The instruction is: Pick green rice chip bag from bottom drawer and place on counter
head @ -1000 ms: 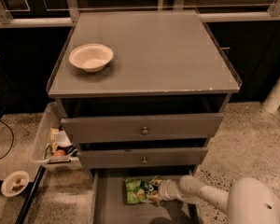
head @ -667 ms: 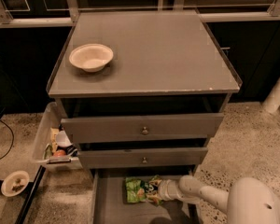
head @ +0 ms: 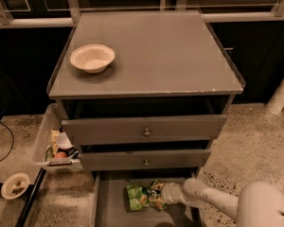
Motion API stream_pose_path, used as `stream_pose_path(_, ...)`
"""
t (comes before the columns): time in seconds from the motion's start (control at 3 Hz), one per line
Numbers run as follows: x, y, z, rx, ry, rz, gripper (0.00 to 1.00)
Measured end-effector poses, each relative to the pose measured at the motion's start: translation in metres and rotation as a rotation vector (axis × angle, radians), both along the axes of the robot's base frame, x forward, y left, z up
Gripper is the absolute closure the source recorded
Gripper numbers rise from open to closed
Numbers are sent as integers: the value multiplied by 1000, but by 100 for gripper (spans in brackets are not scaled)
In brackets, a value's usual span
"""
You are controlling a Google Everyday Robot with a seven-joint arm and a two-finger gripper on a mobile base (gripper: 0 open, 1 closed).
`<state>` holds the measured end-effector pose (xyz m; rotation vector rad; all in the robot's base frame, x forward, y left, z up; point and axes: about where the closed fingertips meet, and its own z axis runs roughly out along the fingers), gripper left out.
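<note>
The green rice chip bag lies on the floor of the open bottom drawer, near its back. My gripper reaches in from the right at the end of the white arm and sits at the bag's right end, touching it. The bag's right edge is hidden by the gripper. The counter is the flat grey top of the cabinet, well above the drawer.
A cream bowl stands on the counter's left side. Two knobbed drawers stick out above the bottom drawer. A clear bin of small items stands left of the cabinet. A small dish lies on the speckled floor.
</note>
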<state>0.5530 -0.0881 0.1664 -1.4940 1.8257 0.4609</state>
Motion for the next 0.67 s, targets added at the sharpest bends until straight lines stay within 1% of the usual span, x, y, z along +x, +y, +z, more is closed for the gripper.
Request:
stream_pose_path(0.33,-14,-2,28,25,-28,42,100)
stream_pose_path(0.67,-30,-9,69,36,-87,78,100)
